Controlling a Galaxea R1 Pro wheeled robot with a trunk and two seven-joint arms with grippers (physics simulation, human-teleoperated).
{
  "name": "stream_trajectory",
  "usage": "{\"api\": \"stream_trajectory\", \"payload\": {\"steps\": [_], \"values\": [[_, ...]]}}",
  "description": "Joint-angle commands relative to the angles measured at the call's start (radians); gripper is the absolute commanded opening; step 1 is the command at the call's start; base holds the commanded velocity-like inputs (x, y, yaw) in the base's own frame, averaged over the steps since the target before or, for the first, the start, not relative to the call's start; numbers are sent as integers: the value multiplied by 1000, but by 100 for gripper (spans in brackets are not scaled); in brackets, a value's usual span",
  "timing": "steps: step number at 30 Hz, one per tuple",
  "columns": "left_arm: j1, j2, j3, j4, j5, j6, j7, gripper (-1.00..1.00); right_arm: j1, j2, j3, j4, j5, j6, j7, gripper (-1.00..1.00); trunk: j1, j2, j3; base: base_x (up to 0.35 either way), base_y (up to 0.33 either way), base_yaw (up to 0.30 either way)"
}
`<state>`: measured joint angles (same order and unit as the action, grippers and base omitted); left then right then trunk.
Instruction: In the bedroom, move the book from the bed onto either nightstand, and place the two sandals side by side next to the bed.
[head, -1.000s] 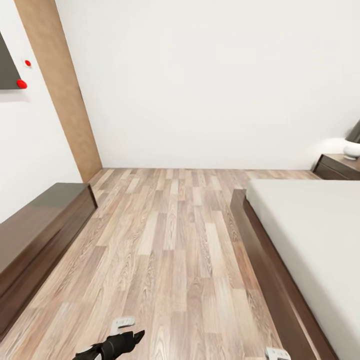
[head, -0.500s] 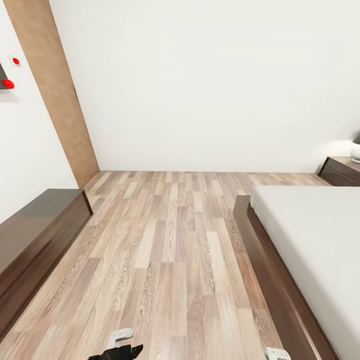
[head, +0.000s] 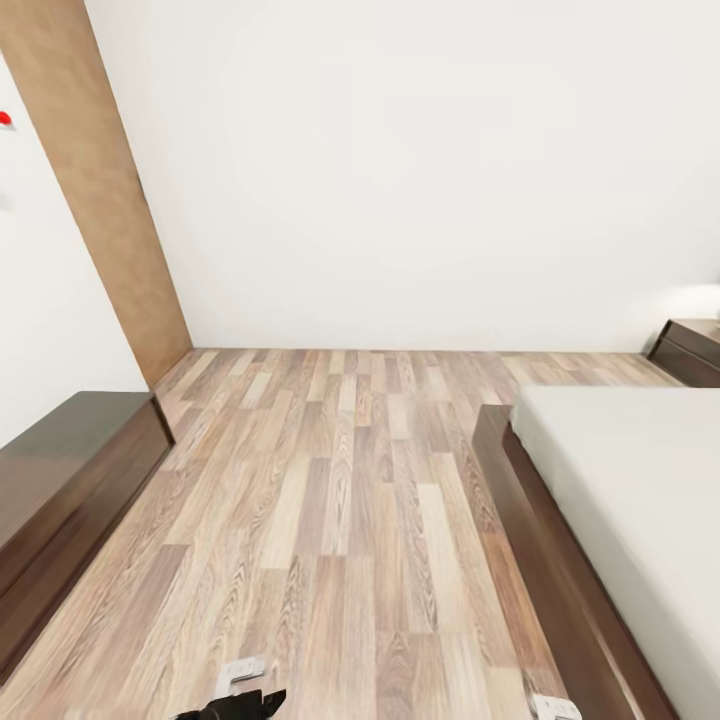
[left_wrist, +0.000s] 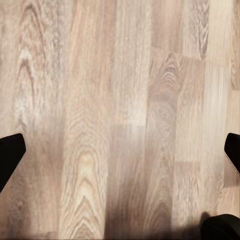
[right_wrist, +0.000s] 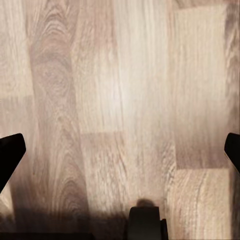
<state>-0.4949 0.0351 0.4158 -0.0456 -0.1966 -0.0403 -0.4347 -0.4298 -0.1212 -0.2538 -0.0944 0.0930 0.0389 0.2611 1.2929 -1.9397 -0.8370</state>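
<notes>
Both my grippers, left (left_wrist: 120, 150) and right (right_wrist: 120, 150), are hanging over bare plank floor (head: 340, 520) with jaws spread wide, gripping nothing. The bed (head: 620, 480) is sitting to my right, the long cabinet (head: 70, 470) is running along my left, and the nightstand (head: 692, 350) is peeking in by the far wall.

The floor (head: 340, 520) is grey-brown wood plank with streaky grain, pale and darker boards alternating. The walls (head: 420, 170) are plain white. A tan, speckled wooden panel (head: 95, 190) runs up the corner. The bed (head: 540, 560) has a dark-brown frame and white mattress (head: 640, 480). The long cabinet (head: 60, 490) and nightstand (head: 692, 350) are glossy dark brown.
</notes>
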Motion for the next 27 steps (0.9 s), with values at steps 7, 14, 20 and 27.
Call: {"api": "stream_trajectory", "payload": {"steps": [7,14,20,27], "values": [[-1,0,8,1,-10,-4,-2,100,0,0,-9,-1,11,4,4,100,0,0,-1,328,0,0],[-1,0,8,1,-10,-4,-2,100,0,0,-9,-1,11,4,4,100,0,0,-1,328,0,0],[-1,-1,8,1,-10,-4,-2,100,0,0,-9,-1,13,4,4,100,0,0,-1,328,0,0],[-1,-1,8,1,-10,-3,-2,100,-1,0,-9,-1,13,4,4,100,0,0,-1,328,0,0]]}}
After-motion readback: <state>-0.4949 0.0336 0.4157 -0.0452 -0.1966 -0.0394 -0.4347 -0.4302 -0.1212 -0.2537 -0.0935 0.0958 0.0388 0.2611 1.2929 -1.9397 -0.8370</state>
